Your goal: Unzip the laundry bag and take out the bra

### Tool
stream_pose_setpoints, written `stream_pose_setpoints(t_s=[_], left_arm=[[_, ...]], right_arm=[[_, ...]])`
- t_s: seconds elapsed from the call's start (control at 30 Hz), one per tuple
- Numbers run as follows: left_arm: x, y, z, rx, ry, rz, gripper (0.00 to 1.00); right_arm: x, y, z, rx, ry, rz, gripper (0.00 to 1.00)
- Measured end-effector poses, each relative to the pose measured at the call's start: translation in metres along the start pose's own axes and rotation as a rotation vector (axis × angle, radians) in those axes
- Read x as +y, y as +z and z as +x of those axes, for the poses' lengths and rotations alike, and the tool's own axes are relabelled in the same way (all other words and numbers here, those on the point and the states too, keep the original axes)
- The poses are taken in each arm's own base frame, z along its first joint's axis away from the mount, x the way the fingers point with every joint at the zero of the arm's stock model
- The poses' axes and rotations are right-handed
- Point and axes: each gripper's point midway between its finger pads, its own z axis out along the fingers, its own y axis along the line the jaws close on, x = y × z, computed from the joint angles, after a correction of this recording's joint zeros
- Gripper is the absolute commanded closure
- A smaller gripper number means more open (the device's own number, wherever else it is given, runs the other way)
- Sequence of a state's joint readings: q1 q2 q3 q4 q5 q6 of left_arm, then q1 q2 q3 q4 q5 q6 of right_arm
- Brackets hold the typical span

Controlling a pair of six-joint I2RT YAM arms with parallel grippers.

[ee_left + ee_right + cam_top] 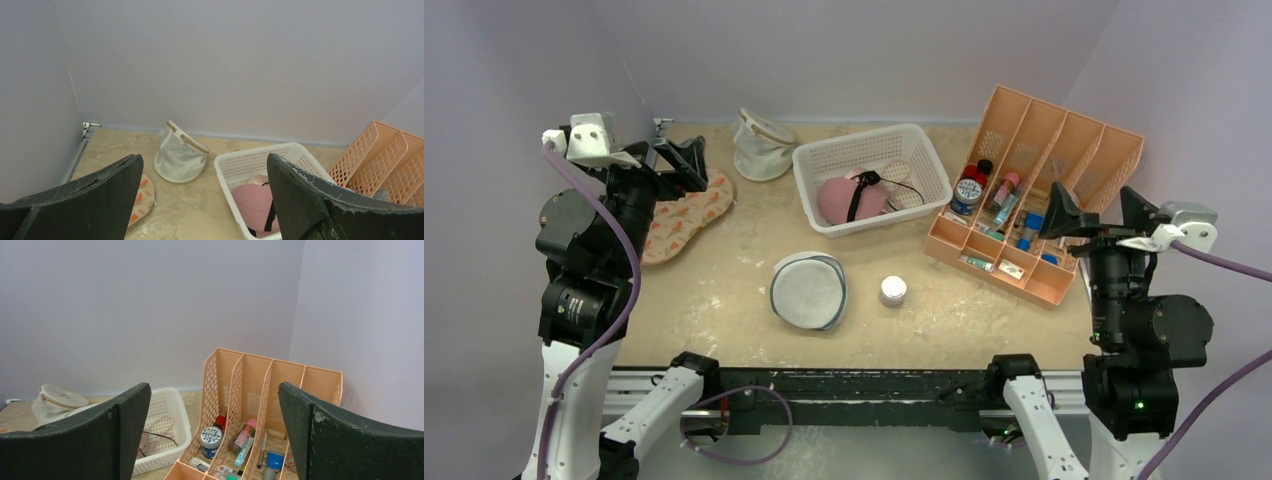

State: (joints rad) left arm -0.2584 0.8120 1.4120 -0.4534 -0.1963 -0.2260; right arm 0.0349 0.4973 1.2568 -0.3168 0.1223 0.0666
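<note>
The round white mesh laundry bag (809, 290) with its grey-blue zipper rim lies near the front middle of the table, apart from both grippers. The pink bra (852, 198) with black straps lies in the white basket (908, 142); it also shows in the left wrist view (254, 202) inside the basket (250, 155). My left gripper (679, 165) is open and empty, raised at the far left above the patterned pad. My right gripper (1096, 212) is open and empty, raised at the right beside the peach organizer.
A flat oval pad with orange pattern (686, 215) lies at the left. A white mesh pouch with tan rim (760, 143) stands at the back. A small white-and-silver jar (892, 290) sits right of the laundry bag. A peach organizer (1034, 190) holds several small items.
</note>
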Motion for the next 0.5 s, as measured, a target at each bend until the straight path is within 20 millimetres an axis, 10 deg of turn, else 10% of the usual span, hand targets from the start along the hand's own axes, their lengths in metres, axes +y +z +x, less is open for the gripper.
stream_pose_setpoints(t_s=[0.5], left_arm=[[0.0049,-0.0010,0.0056,0.021,0.005,-0.025,0.07]], right_arm=[[0.0020,0.0061,0.0059,0.023,0.002,-0.006,0.00]])
